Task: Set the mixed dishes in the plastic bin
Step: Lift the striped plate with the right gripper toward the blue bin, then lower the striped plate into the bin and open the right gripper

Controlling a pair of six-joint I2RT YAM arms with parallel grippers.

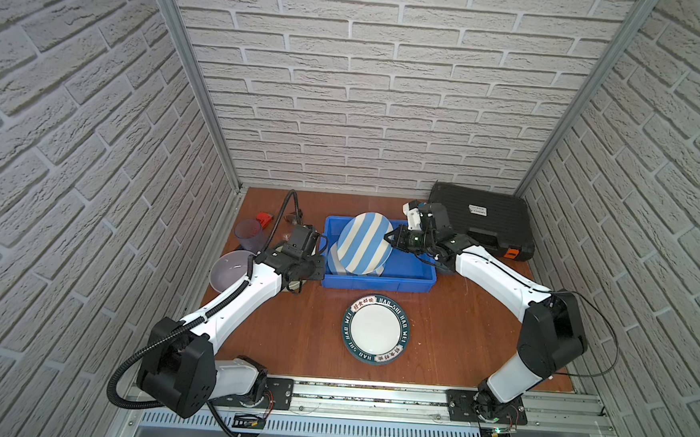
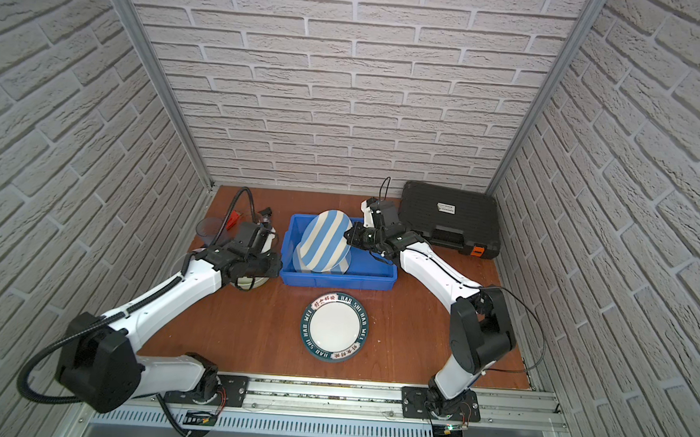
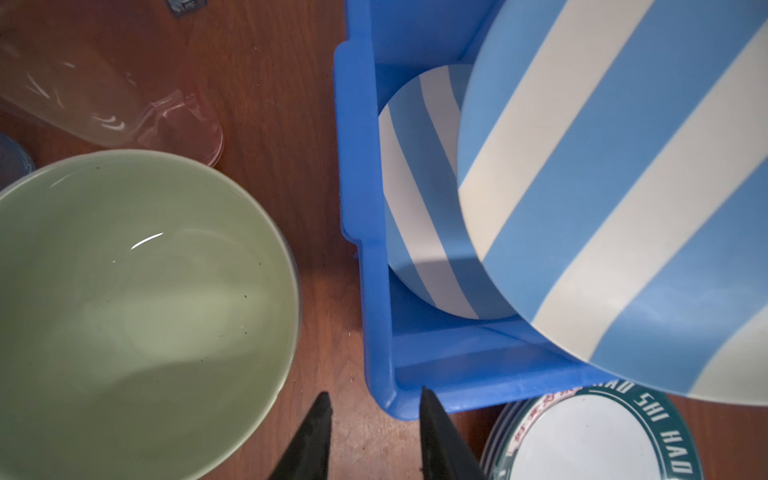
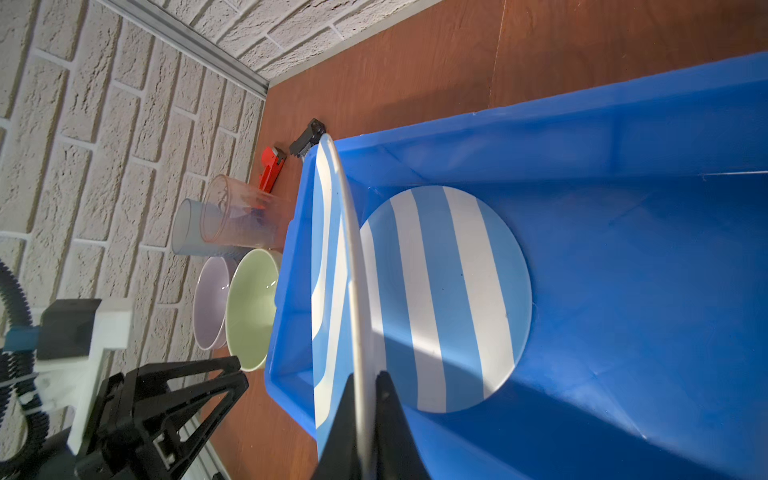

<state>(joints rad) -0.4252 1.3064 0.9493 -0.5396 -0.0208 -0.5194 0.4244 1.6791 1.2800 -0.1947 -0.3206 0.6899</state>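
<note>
You'll find a black ribbed tool case [image 1: 481,221], closed, with an orange latch [image 1: 513,252], right of centre in both top views, at the back of the brown wooden table [image 1: 291,336]. A red wrench [image 1: 263,219] lies left of centre, near the back edge.

Teal-rimmed plate [image 1: 376,328] rim: "HAO SHI HAO WEI"; black case [image 1: 489,232] label illegible.
</note>
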